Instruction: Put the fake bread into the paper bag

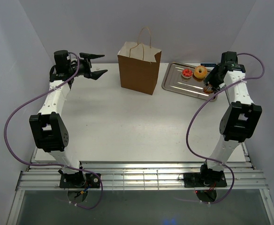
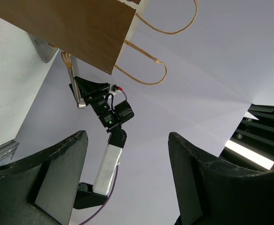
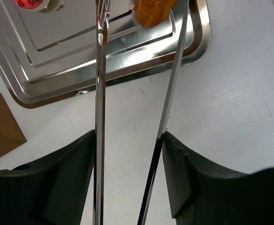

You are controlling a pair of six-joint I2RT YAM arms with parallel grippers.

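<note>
steel tongs (image 3: 100, 117) held in the right tool (image 3: 130, 140) straddle the bun (image 3: 153, 11); left tool (image 2: 127, 140) gapes.

Top view overlooks table (image 1: 127, 122); close wrist views share paper bag (image 2: 71, 28).

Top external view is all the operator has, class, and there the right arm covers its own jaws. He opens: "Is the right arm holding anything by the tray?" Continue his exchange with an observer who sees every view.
Observer: Yes. In the right wrist view, the right gripper has the tongs between its part-open jaws, with one thin metal arm against each jaw.
Operator: Where do the tongs end up?
Observer: They reach out over the tray, and their arms pass either side of the golden-brown bun. The tips are cut off by the picture's edge, so I cannot tell whether they are pinching it.
</note>
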